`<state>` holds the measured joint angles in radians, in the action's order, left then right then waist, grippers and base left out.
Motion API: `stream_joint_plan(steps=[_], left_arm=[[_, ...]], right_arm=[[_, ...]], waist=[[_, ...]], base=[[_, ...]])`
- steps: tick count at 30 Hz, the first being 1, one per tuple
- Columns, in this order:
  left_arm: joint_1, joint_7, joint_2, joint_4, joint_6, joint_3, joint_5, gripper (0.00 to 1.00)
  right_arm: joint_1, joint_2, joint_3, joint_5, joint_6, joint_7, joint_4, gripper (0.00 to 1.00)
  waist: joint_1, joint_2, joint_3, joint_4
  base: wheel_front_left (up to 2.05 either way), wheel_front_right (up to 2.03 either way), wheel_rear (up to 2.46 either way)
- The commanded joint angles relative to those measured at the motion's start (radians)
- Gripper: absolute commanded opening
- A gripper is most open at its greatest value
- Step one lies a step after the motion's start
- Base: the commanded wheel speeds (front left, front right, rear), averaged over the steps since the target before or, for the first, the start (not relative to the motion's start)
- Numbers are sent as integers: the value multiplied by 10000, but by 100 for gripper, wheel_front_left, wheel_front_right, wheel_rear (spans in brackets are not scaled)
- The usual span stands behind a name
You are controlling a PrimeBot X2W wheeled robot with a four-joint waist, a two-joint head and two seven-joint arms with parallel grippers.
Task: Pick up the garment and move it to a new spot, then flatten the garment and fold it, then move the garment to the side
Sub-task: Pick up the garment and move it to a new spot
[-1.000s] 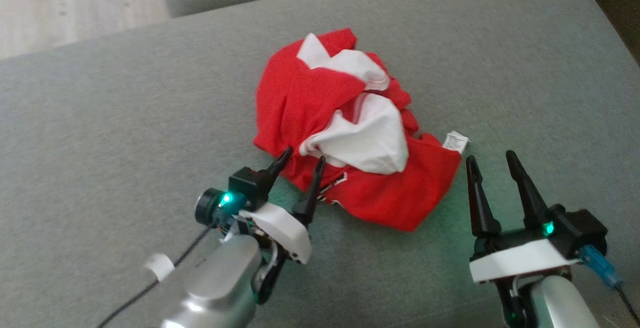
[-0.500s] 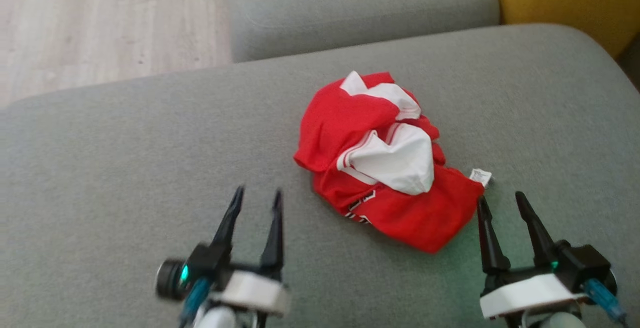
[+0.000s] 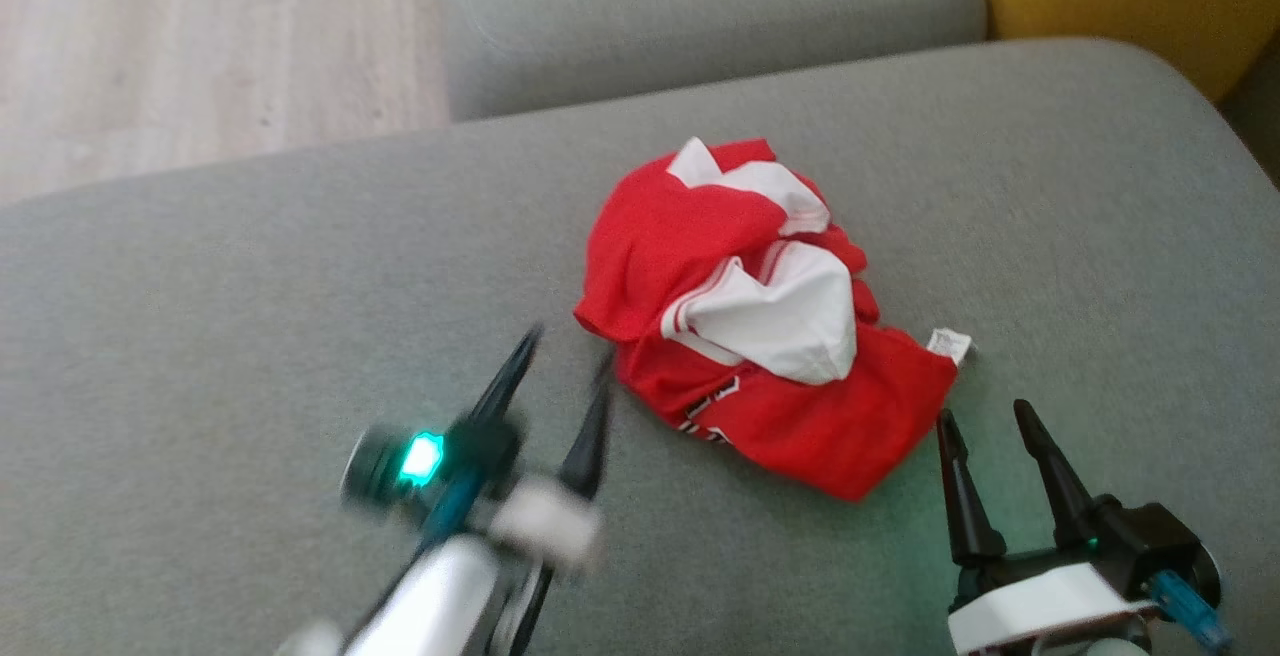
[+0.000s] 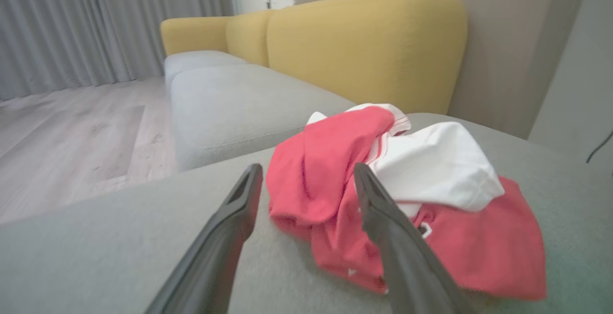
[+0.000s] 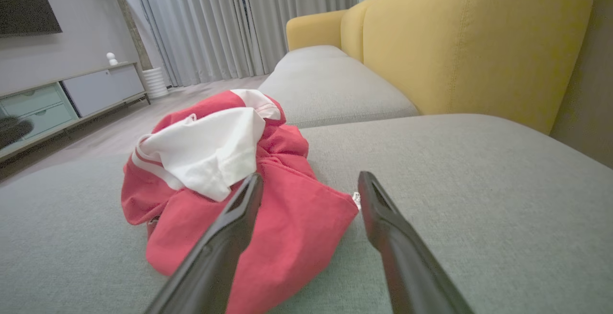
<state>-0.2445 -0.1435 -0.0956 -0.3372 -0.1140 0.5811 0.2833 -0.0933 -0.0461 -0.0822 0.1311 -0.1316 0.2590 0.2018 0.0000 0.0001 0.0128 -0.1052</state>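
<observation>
While the garment lies untouched, the step in hand reads as the first one: the approach for the pick-up.

- Grey seat cushion [image 3: 200, 336]: broad, soft, the work surface. All places below are given against it.
- Garment [image 3: 765, 321]: red with white panels, crumpled in a heap on the cushion, right of its middle. Not flattened, not folded, nothing lifted off the cushion.
- Left gripper [image 3: 567, 348]: low over the cushion's near middle, blurred in the head view. Fingers spread apart, nothing between them. Tips close to the heap's left edge; cannot tell if one brushes the cloth.
- Right gripper [image 3: 984, 413]: over the cushion's near right part, fingers also spread and empty, tips just short of the heap's near right corner.
- White label [image 3: 949, 344]: pokes out at that corner, lying on the cushion.

Judgement on the next move: each gripper needs to go down and forward until cloth sits between its fingers, then close on a firm fold. The cushion gives, so a shallow pinch may slip off or catch only one layer.
</observation>
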Motion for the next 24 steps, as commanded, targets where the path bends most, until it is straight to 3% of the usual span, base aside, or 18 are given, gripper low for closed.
stream_joint_plan(steps=[1,6,10,16,24], left_arm=[[-1171,257,135,224,100,-136,-177,100],[-3564,1601,409,-558,677,801,-222,100],[-5021,2329,447,-1015,1015,2086,591,100],[-6580,3203,451,-1790,826,4182,2044,100],[-7819,3905,452,-3728,211,5833,2460,100]], right_arm=[[413,-41,-263,-56,9,28,-361,100],[718,-41,-393,-54,9,28,-347,100],[1006,-41,-648,11,9,28,-271,100],[1371,-41,-961,196,9,28,-187,100],[1750,-41,-1210,459,9,28,-119,100]], waist=[[0,-1,371,-300],[0,-1,1124,-912],[0,-1,1678,-1510],[0,-1,2354,-2280],[0,-1,2877,-2852]], base=[[0,0,0],[0,0,0],[0,0,0],[0,0,0],[0,0,0]])
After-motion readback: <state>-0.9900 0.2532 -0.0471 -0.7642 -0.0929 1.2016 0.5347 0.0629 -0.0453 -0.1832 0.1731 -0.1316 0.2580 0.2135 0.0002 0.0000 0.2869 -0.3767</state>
